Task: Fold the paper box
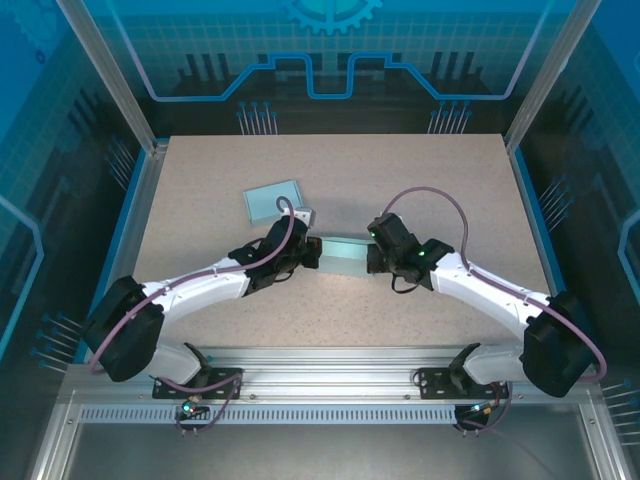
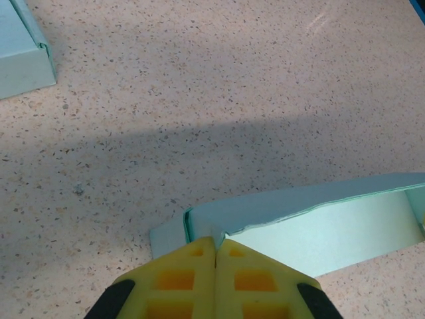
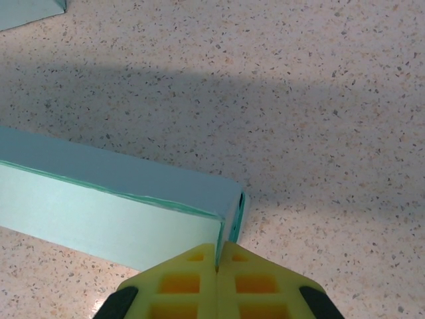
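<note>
Pinches the paper box (image 1: 344, 258) in mid frame tight at both ends, left gripper (image 2: 216, 240) on the left end, right gripper (image 3: 218, 247) on the right end.

Bright, even light from above falls on the speckled beige tabletop (image 2: 199, 80), a broad soft shadow band crosses it in both wrist views, a faint glare streak sits upper right in the left one, and the near yellow fingertips (image 3: 179, 286) look perhaps slightly soft.

Paper boxes: 2, near box (image 1: 345, 258), far box (image 1: 273, 200). Arms: 2, left arm (image 1: 200, 287), right arm (image 1: 490, 287). Finger pairs: 2, left fingers (image 2: 186, 279), right fingers (image 3: 186, 282). Desk (image 1: 450, 180): 1.
</note>
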